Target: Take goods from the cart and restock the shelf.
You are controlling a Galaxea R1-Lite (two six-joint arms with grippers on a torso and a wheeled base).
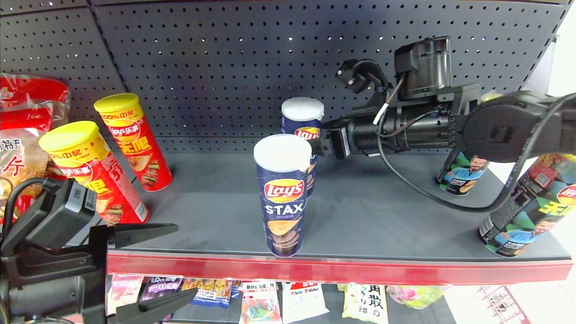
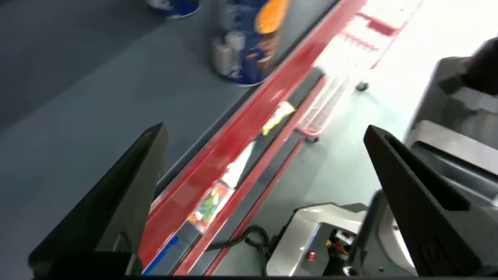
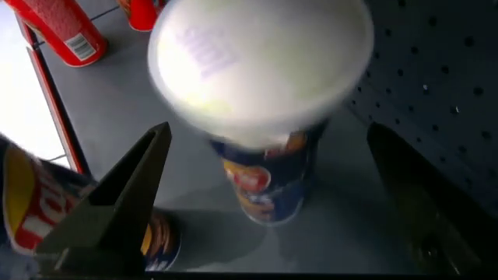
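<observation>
Two blue crisp cans with white lids stand upright in the middle of the grey shelf. The front can is near the red shelf edge; the rear can is close to the pegboard. My right gripper reaches in from the right at the rear can's side. In the right wrist view its fingers stand open on either side of the rear can, right gripper not clamped. My left gripper hangs open and empty at the shelf's front left edge; the left wrist view has the left gripper over the red edge.
Two red cans with yellow lids and snack bags fill the shelf's left. Green-and-blue cans stand at the right end. Packets lie on the lower shelf. A wire cart shows at bottom right.
</observation>
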